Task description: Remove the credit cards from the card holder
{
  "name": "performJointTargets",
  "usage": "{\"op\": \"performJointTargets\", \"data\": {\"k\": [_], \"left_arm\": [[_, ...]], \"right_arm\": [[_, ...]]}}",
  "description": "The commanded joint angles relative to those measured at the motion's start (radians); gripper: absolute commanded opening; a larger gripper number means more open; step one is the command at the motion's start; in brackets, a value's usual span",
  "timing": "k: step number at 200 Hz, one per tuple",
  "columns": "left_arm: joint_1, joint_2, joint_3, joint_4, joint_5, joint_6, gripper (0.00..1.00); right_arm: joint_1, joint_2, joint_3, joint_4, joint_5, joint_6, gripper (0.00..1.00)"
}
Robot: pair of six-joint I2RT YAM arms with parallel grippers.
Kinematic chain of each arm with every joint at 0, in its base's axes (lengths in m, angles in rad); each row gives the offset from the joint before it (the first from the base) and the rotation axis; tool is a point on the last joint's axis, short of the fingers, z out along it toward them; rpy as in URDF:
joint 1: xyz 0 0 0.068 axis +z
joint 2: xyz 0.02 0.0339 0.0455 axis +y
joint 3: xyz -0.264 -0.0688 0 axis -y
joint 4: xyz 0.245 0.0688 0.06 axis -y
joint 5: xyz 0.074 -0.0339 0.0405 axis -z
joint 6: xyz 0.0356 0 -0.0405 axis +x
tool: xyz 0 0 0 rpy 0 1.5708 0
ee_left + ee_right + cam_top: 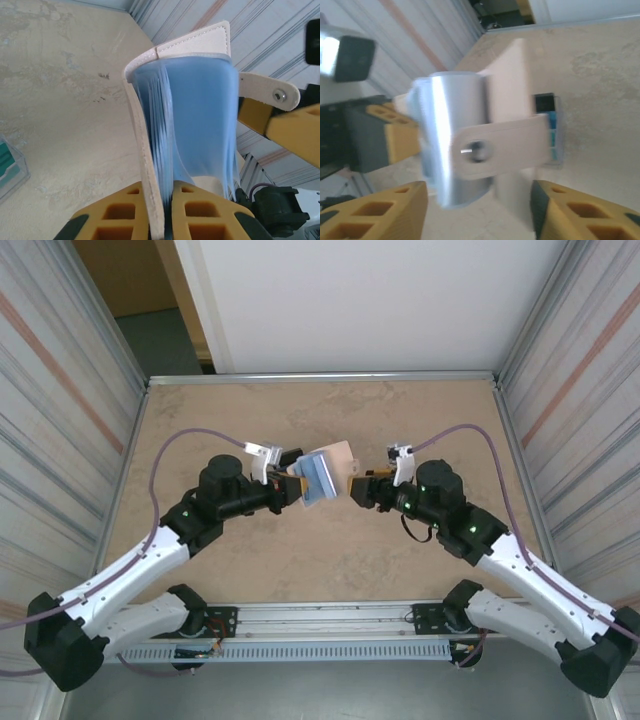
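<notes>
The tan card holder (322, 472) hangs above the table's middle, spread open so its light-blue sleeves (200, 110) show. My left gripper (172, 212) is shut on one tan cover and a bunch of sleeves from the left. The closure tab (270, 92) with its snap sticks out to the right, close to a yellow finger of the right gripper (295, 130). My right gripper (480, 215) stands open just to the right of the holder (505, 85), the tab (505, 145) above its jaws and nothing between them. Credit cards inside the sleeves cannot be made out.
A clear case holding black and teal cards (550, 127) lies on the table behind the holder, and its corner (7, 167) shows at the left of the left wrist view. Striped walls (70, 390) close in the beige table (330, 570) on both sides.
</notes>
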Motion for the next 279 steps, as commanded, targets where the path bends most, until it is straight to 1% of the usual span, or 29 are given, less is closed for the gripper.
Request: {"op": "performJointTargets", "data": {"k": [1, 30, 47, 64, 92, 134, 152, 173, 187, 207, 232, 257, 279], "left_arm": [[0.008, 0.004, 0.028, 0.012, -0.026, 0.008, 0.0], [0.008, 0.019, 0.041, 0.004, -0.029, -0.004, 0.0], [0.008, 0.024, 0.047, 0.002, -0.028, -0.009, 0.0], [0.008, 0.023, 0.047, 0.004, -0.025, -0.014, 0.0], [0.009, 0.019, 0.045, 0.004, -0.021, -0.019, 0.0], [0.008, 0.009, 0.047, 0.007, 0.002, -0.024, 0.0], [0.008, 0.006, 0.047, 0.006, 0.01, -0.027, 0.0], [0.008, -0.003, 0.046, 0.006, 0.018, -0.033, 0.0], [0.008, -0.006, 0.044, 0.007, 0.024, -0.038, 0.0], [0.008, -0.011, 0.046, 0.012, 0.037, -0.043, 0.0], [0.009, -0.013, 0.044, 0.015, 0.047, -0.047, 0.0], [0.008, -0.015, 0.045, 0.011, 0.052, -0.048, 0.0], [0.009, -0.019, 0.045, -0.003, 0.043, -0.041, 0.0]], "right_arm": [[0.072, 0.006, 0.071, -0.042, 0.085, -0.084, 0.47], [0.166, 0.084, 0.125, -0.058, 0.114, -0.142, 0.36], [0.212, 0.143, 0.158, -0.062, 0.128, -0.172, 0.33], [0.226, 0.213, 0.182, -0.06, 0.128, -0.18, 0.32], [0.227, 0.288, 0.203, -0.049, 0.136, -0.182, 0.32], [0.217, 0.36, 0.223, -0.05, 0.162, -0.182, 0.36], [0.214, 0.385, 0.232, -0.055, 0.208, -0.177, 0.37], [0.202, 0.402, 0.228, -0.056, 0.265, -0.164, 0.4], [0.192, 0.406, 0.221, -0.05, 0.277, -0.159, 0.43], [0.183, 0.415, 0.215, -0.042, 0.281, -0.157, 0.44], [0.177, 0.424, 0.209, -0.042, 0.306, -0.146, 0.42], [0.158, 0.418, 0.203, -0.047, 0.341, -0.114, 0.33], [0.12, 0.387, 0.175, -0.041, 0.332, -0.076, 0.26]]}}
